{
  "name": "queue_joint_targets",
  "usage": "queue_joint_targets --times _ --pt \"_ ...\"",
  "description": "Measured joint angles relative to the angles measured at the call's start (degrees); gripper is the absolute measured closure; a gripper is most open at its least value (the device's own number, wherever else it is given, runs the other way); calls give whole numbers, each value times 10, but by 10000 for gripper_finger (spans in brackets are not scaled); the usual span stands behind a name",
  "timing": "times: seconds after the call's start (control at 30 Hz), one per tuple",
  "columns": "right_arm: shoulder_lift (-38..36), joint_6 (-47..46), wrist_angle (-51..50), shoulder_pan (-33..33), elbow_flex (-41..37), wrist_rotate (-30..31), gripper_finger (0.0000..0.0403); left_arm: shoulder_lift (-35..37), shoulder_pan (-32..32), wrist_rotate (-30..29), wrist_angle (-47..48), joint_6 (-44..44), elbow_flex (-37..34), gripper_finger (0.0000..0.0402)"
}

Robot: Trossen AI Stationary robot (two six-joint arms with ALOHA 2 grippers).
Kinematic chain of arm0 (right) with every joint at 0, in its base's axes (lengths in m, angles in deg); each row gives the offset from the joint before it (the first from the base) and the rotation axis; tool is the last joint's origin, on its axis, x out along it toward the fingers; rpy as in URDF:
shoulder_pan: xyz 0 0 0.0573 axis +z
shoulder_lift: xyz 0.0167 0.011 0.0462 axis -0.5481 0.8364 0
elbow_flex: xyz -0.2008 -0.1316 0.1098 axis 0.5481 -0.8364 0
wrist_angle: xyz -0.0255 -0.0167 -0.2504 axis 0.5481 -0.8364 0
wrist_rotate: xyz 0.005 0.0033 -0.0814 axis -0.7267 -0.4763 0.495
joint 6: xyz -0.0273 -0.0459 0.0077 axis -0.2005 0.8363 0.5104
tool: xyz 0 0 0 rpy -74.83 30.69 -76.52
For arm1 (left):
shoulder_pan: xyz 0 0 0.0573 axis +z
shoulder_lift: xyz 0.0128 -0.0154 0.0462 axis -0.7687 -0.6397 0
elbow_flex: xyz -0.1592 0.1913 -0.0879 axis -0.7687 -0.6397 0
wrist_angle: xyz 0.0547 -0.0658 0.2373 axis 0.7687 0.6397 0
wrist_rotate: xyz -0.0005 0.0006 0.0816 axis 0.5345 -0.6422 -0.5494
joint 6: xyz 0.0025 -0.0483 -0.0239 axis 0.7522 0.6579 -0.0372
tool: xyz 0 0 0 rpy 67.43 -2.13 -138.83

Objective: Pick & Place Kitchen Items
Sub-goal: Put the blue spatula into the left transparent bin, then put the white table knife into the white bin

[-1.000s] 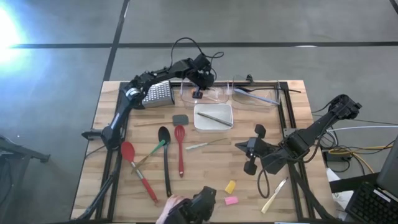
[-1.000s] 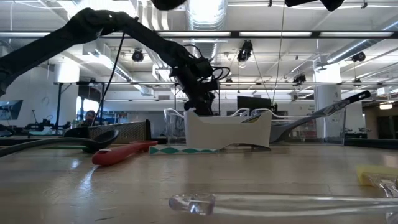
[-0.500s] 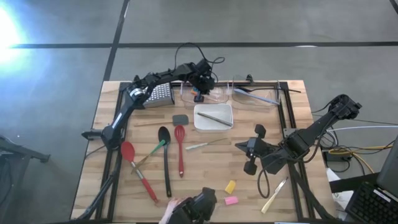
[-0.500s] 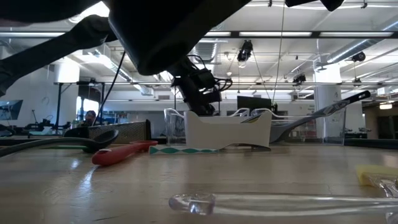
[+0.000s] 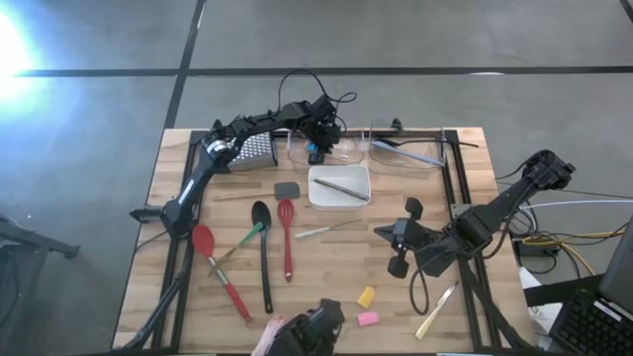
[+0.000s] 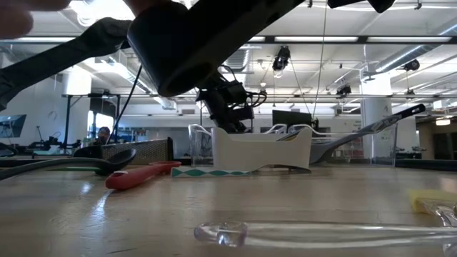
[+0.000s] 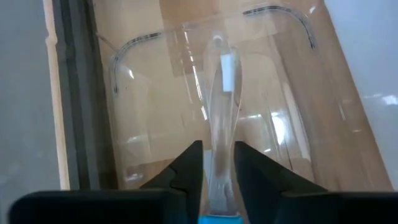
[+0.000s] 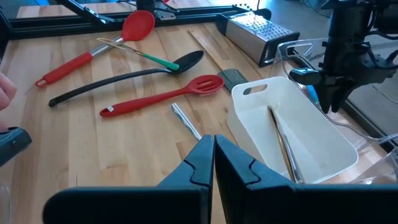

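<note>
At the table's far edge, your left gripper (image 5: 316,138) hangs over the left clear bin (image 5: 321,151), fingers opening to let go of a clear utensil with a blue handle (image 7: 222,143). Only the left wrist view shows you that release: the transparent piece runs out between the two fingers above the bin (image 7: 211,93). From above you get no more than a blue spot (image 5: 314,156) at the gripper. Your right gripper (image 5: 400,240) rests over the table's right half, well apart from the bins, and its wrist view shows the fingers (image 8: 202,163) pressed together on nothing.

That same wrist view shows a thin metal utensil (image 8: 285,143) lying inside the white square tray (image 8: 323,146). On the boards lie a red slotted spatula (image 5: 286,232), a black spoon (image 5: 262,237) and a red spoon (image 5: 213,259). Near the front edge are a yellow piece (image 5: 366,296) and a pink piece (image 5: 367,318). A person's hand (image 5: 267,334) shows at that edge.
</note>
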Motion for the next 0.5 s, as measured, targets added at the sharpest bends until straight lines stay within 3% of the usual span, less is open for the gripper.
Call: queue_joint_targets --times 0.2,0.4,0.5 --pt "0 0 0 0 0 -1 394 0 -1 -19 2 31 1 265" --pt "0 0 0 0 0 -1 394 27 -13 -145 61 44 28 256" --pt "0 0 0 0 0 -1 394 68 -21 -156 90 35 45 256"
